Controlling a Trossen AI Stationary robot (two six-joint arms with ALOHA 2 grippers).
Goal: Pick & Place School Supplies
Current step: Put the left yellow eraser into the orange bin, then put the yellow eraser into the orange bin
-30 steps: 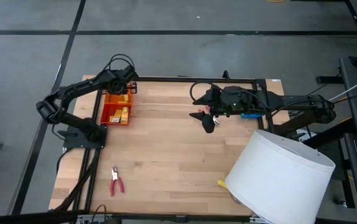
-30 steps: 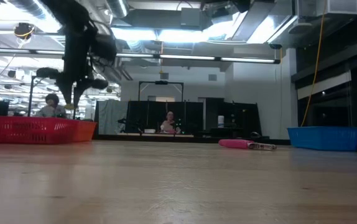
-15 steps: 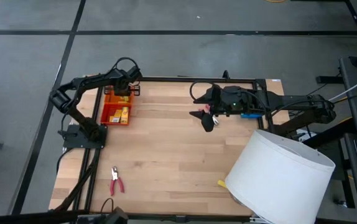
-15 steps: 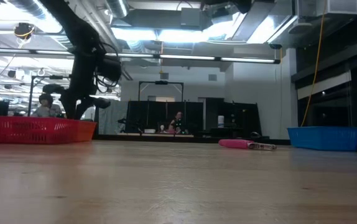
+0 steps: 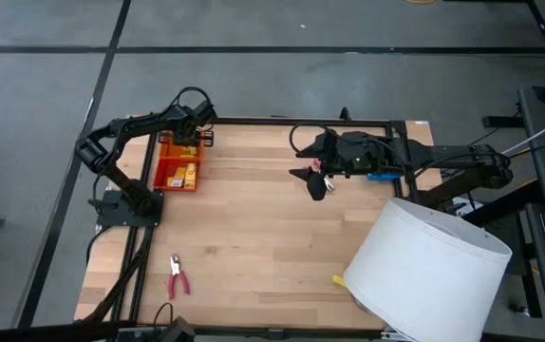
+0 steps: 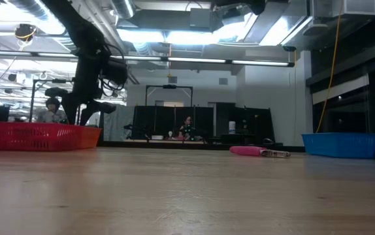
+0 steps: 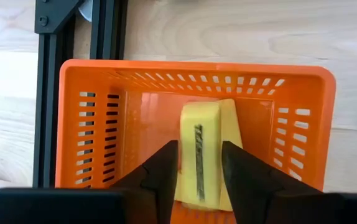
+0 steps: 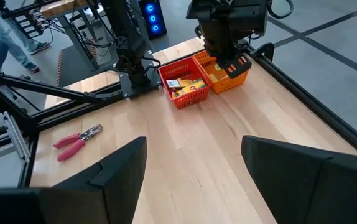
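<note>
My left gripper (image 7: 200,171) hangs over the far-left orange tray (image 7: 197,65), fingers pointing down into it and open. A yellow pack with a dark stripe (image 7: 198,146) lies on another yellow pack in the tray between the two fingers. The red tray (image 5: 166,179) beside it holds more yellow packs (image 8: 185,85). Red-handled pliers (image 5: 176,275) lie flat near the table's front left. A pink-handled tool (image 6: 256,151) lies below my right gripper (image 5: 318,185), which hovers part open above the far middle of the table. My left gripper has a finger (image 7: 166,171) on each long side of the yellow pack, coming from above. The pack rests on the other yellow pack. Whether the fingers touch it, I cannot tell.
A big white cylinder (image 5: 429,271) covers the table's near right corner, with a tiny yellow block (image 5: 338,279) at its left foot. A blue tray (image 6: 341,145) stands at the far right under the right arm. Bare wood lies across the middle.
My left gripper has sunk toward the orange tray at the far left, then kept still for the last half second. My right arm has not moved.
</note>
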